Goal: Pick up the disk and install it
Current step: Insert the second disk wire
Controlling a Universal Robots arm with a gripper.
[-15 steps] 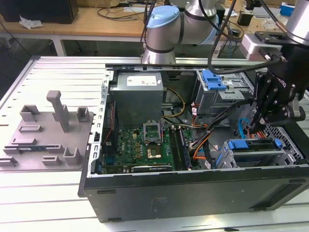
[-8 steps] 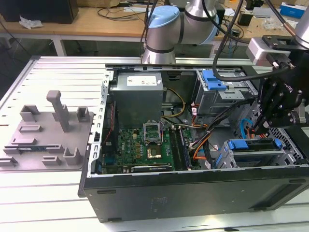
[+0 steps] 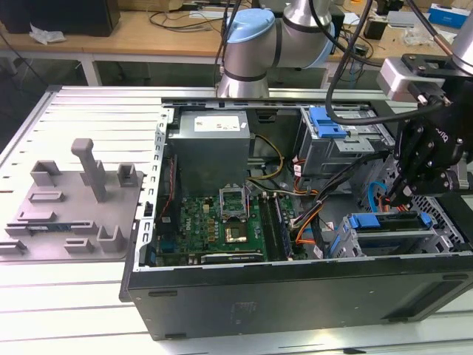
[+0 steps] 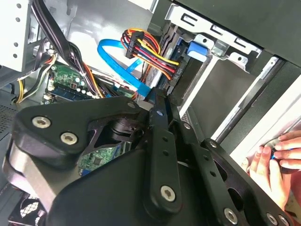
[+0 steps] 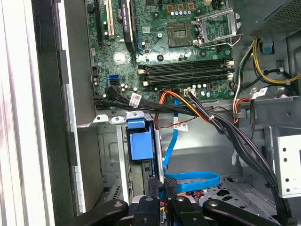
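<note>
End effector hung inside the open PC case, above the drive bay; fingers were nearly closed. Disk sat in the bay w/ blue carrier showing. Judgement: press straight along the bay rails, clear of the cables.

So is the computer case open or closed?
Open. The case has no side panel, so the motherboard and cables show.

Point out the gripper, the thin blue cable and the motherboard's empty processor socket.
gripper (image 5: pixel 163 188): first wrist view, between its fingertips.
thin blue cable (image 5: pixel 193 181): first wrist view, its looped part.
processor socket (image 5: pixel 182 33): first wrist view, its centre.
</note>
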